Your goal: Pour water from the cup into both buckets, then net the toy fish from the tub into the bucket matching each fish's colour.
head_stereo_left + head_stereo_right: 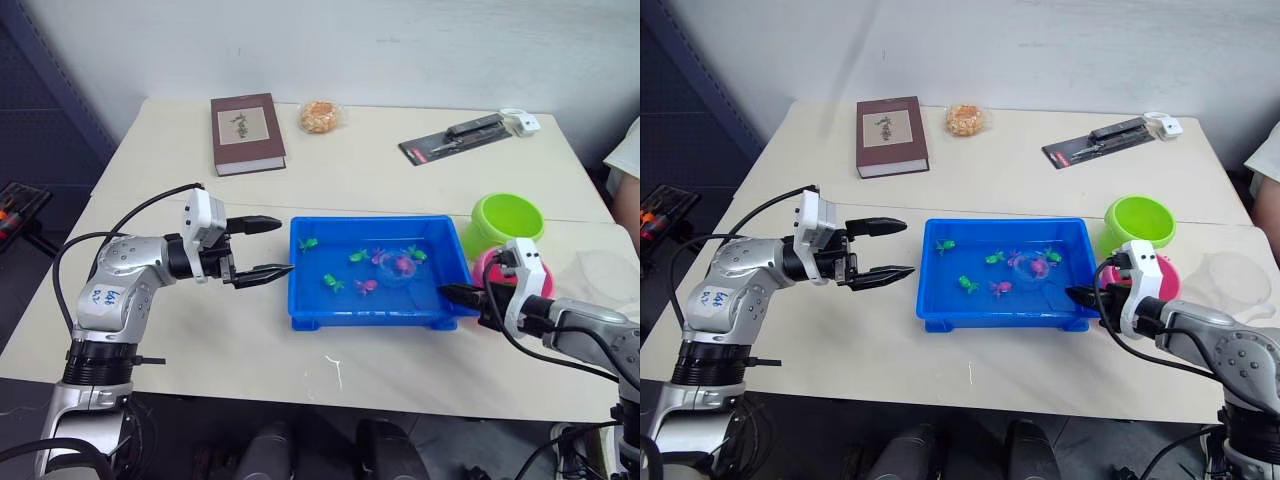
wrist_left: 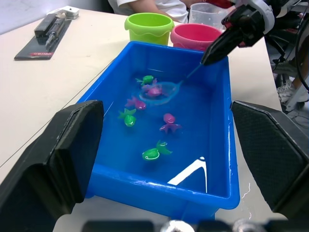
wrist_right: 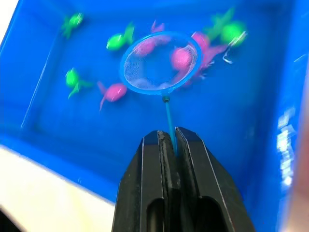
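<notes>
Netting step in hand. My right hand [image 3: 169,140] is clenched on the net [image 3: 160,62] handle, hoop dipped into the tub [image 1: 300,300] with a pink fish [image 3: 181,58] in or just under the mesh, can't tell which through the water. My left hand [image 1: 262,248] hangs released just beside the tub's left wall, holding nothing. Next, I'd judge: scoop under that fish, lift level, carry to the pink bucket [image 2: 195,36] right behind my right hand; green bucket [image 1: 506,218] sits just beyond it. Cup [image 2: 208,12] is cut off past the buckets. Bucket water levels not visible from here.
</notes>
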`<act>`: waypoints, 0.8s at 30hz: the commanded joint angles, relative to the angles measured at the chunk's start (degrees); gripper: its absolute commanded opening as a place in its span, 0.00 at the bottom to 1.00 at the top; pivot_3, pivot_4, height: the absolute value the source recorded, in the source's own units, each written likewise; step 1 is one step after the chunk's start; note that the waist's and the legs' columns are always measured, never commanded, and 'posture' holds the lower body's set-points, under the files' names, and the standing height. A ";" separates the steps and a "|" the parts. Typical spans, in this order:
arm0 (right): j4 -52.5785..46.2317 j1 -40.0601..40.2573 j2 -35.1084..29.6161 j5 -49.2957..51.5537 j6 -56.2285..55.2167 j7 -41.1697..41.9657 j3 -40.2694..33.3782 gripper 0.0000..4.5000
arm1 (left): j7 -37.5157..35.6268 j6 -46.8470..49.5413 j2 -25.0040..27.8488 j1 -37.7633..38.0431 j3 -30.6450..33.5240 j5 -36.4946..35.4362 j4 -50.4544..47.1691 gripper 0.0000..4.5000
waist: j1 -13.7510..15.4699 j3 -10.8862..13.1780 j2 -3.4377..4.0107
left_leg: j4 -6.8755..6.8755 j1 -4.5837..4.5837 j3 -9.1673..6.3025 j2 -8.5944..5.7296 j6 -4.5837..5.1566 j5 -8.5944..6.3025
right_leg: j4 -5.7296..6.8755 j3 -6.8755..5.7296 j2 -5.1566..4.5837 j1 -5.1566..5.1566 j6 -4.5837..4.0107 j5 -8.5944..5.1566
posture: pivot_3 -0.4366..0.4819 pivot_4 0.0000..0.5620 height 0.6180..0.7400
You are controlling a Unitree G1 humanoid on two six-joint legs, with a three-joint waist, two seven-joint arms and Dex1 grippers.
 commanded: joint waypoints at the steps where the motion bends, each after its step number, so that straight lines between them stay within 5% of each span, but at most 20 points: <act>1: -0.25 -0.59 0.83 3.61 3.26 -0.51 -1.23 0.00 | -0.07 -0.03 1.21 0.16 1.32 -1.08 -2.52 1.00 | 0.00 0.00 0.00 | 0.00 0.00 0.00 0.00 0.00 0.00 | 0.00 0.00 0.00 0.00 0.00 0.00 | 0.48 0.27 0.99; 6: -1.68 -2.01 2.59 16.03 8.21 -3.71 -1.17 0.00 | 0.28 0.02 1.55 0.74 1.44 -1.21 -2.87 1.00 | -0.09 0.00 0.00 | 0.00 0.00 -0.02 0.04 -0.01 0.00 | 0.00 -0.01 0.01 0.00 0.00 0.00 | 0.48 0.27 0.99; 15: -2.69 -5.58 -6.03 25.53 4.72 -7.38 -3.78 0.00 | 0.04 0.22 1.43 1.33 1.12 -1.20 -3.02 1.00 | 0.23 0.00 0.00 | 0.01 0.00 -0.03 0.02 0.00 0.00 | -0.03 -0.02 -0.02 0.01 0.00 0.00 | 0.48 0.27 0.99; 19: -2.40 -6.12 -11.87 19.50 3.07 -6.32 -3.73 0.00 | -0.15 0.11 1.29 1.24 0.90 -1.04 -2.75 1.00 | 0.53 0.00 0.00 | 0.01 -0.02 0.00 0.01 0.03 -0.02 | -0.06 -0.02 -0.03 0.01 0.00 0.00 | 0.48 0.27 0.99; 24: -6.05 -4.04 -23.49 -5.34 -8.94 3.87 6.69 0.00 | -0.31 -0.07 1.00 0.70 0.45 -0.84 -2.23 1.00 | 0.49 0.00 0.01 | 0.01 -0.02 0.07 -0.01 0.03 -0.02 | -0.03 0.04 -0.01 -0.04 0.00 0.00 | 0.48 0.27 0.99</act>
